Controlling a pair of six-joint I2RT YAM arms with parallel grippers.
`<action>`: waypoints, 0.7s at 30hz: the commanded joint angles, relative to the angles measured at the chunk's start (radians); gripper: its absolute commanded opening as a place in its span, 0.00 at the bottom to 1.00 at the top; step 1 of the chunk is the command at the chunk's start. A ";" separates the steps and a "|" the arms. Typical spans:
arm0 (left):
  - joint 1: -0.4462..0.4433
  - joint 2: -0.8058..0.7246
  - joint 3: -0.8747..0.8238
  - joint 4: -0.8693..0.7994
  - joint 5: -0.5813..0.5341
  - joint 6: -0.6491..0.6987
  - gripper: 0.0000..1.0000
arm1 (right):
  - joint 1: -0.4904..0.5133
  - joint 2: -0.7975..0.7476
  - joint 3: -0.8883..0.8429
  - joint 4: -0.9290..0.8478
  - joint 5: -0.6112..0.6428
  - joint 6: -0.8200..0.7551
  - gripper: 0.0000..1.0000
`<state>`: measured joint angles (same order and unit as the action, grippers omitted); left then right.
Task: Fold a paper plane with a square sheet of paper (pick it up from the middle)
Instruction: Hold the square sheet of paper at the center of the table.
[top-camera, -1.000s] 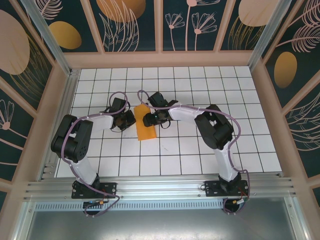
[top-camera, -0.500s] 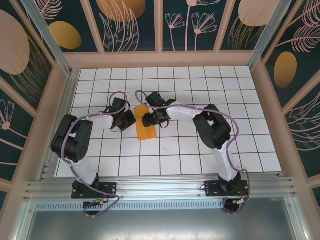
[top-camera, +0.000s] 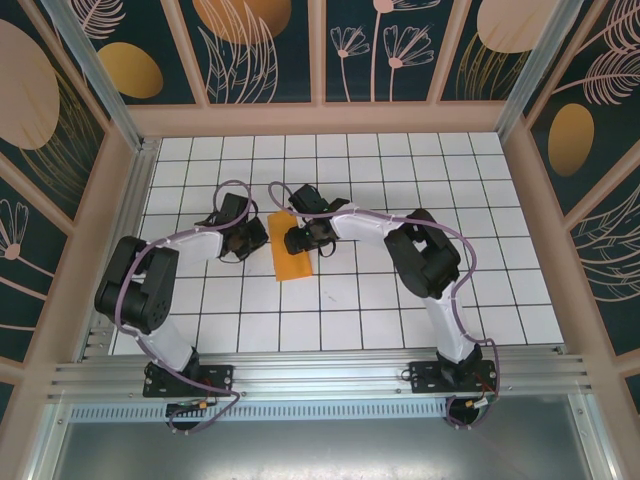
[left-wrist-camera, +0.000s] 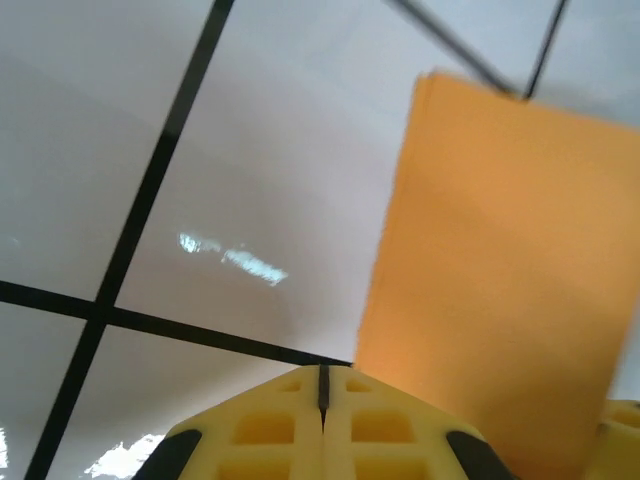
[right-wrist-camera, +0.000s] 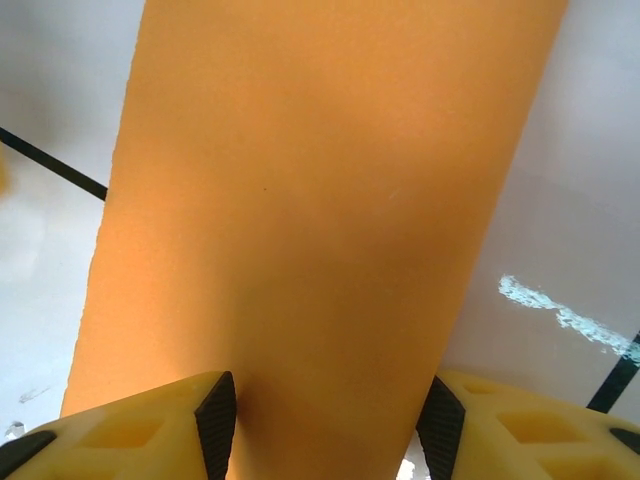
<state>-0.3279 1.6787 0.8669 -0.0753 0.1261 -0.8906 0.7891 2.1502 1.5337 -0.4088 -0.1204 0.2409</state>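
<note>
A: The left gripper (left-wrist-camera: 322, 398) is shut and empty, just left of the folded paper (top-camera: 291, 262) on the table (top-camera: 400, 300).
B: The right gripper (right-wrist-camera: 326, 412), half open, straddles it, gripping nothing. Pressing off-centre could skew the crease or drag the paper.

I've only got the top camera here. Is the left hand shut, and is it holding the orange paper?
Observer: The left hand is shut with nothing in it; the paper sits just to one side of it.
Operator: And the other one?
Observer: The right hand is open. Its fingers are spread over the paper, which is wider than the gap between them.
</note>
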 joint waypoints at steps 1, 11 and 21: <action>0.019 -0.063 0.036 -0.001 -0.036 0.015 0.00 | 0.001 0.068 -0.006 -0.056 0.047 -0.017 0.55; 0.026 -0.009 0.040 0.046 0.024 0.002 0.00 | 0.001 0.080 0.000 -0.070 0.053 -0.029 0.58; 0.024 0.029 0.038 0.094 0.099 -0.011 0.00 | 0.001 0.092 0.008 -0.080 0.054 -0.024 0.58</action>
<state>-0.3058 1.6985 0.8959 -0.0196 0.1871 -0.8925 0.7940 2.1605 1.5505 -0.4271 -0.1089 0.2329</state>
